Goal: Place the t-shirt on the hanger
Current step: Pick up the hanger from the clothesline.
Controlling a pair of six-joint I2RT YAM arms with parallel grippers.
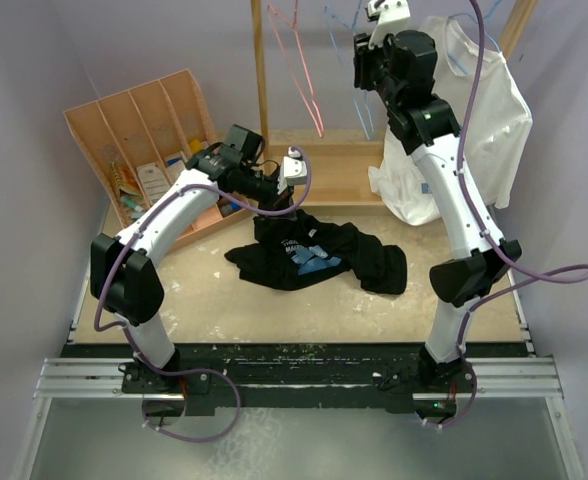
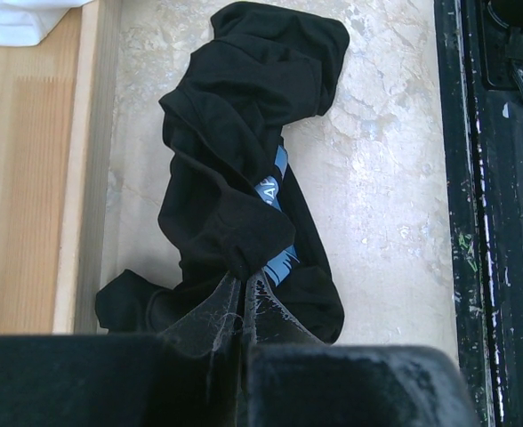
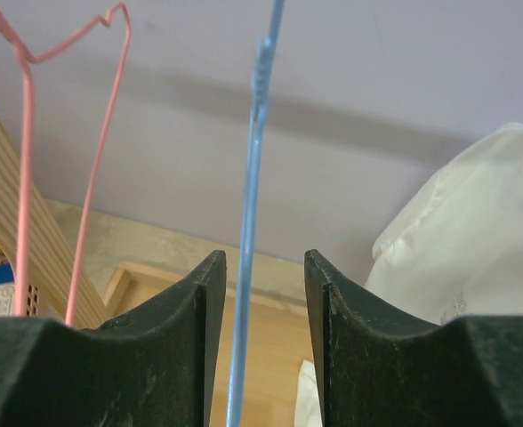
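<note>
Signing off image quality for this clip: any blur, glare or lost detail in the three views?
Top external: evenly lit, sharp; the t-shirt loses its folds in black. Left wrist: the left gripper is a dark featureless mass. Right wrist: the hanger crisp, the white t-shirt bright with faint folds.

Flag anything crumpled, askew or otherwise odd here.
The black t-shirt lies bunched and twisted on the table, its blue print partly hidden by folds; the left gripper pinches one fold. The blue hanger hangs between the open fingers of the right gripper, ungripped.
</note>
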